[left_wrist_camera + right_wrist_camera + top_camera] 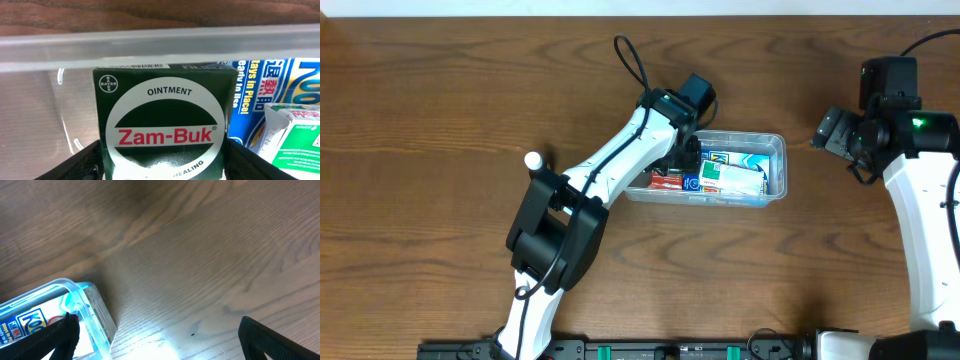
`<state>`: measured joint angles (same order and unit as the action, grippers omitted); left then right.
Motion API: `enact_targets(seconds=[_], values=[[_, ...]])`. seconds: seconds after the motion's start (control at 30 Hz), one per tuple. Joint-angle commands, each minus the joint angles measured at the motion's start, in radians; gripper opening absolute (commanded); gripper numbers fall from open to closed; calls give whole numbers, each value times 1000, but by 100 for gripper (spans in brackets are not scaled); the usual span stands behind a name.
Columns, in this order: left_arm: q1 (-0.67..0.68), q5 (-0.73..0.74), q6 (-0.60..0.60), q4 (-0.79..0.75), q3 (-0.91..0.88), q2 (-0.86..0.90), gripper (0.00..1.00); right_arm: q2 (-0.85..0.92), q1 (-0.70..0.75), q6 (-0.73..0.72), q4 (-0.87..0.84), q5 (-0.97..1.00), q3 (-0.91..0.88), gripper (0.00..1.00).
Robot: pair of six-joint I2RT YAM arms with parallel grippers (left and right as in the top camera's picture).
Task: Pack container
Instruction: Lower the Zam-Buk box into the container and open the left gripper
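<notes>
Overhead layout: the container [775,142] lies on the wooden table [440,90], just off centre toward 3 o'clock. Its long side runs 9 to 3, and several packets are already inside.
Left gripper: the left gripper [688,155] reaches down into the container's 9 o'clock end. In the left wrist view its dark fingers [87,162] stand on both sides of a box, but the jaws are not yet clamped on it.
Item between the fingers: the Zam-Buk box [165,125] is upright, face to the camera, just inside the clear rim.
Reason for the reach: judging by the pose, the left gripper is lining up to grip the box.
Box print: on dark green, "OINTMENT", "Zam-Buk" in red with an ® mark, and a Bayer cross at 11 o'clock. A word ending "EALING" is cut off at 6 o'clock.
Blue packet: the blue packet [260,90] sits at 3 o'clock of the box. It reads "tays in Place!" with Chinese characters beside it, and the right wrist view shows "KOO" through the wall.
White-and-green packet: the white-and-green packet [295,137] is at 4 o'clock, in front of the blue one, with print too small to read.
Right gripper: the right gripper [830,130] hangs at 2 o'clock of the container, well apart, over bare wood. Its jaws are spread wide with nothing between them, probably parked to leave the other arm room.
</notes>
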<state>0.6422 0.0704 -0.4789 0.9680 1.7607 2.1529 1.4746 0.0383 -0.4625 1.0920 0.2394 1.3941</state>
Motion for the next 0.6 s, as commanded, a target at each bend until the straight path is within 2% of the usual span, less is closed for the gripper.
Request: enact_targets(seconds=[0.0,0.03,0.3,0.57], values=[[0,-12,-13,3,-5,14,76,-8,7,0,1,6,12,99],[0,-10,-13,3,-4,10,80,-8,7,0,1,6,12,99],[-2,-11,40,39,27,-80,95,-8,7,0,1,6,12,99],[-10,-12,116,135,27,-276,96,-8,7,0,1,6,12,99]])
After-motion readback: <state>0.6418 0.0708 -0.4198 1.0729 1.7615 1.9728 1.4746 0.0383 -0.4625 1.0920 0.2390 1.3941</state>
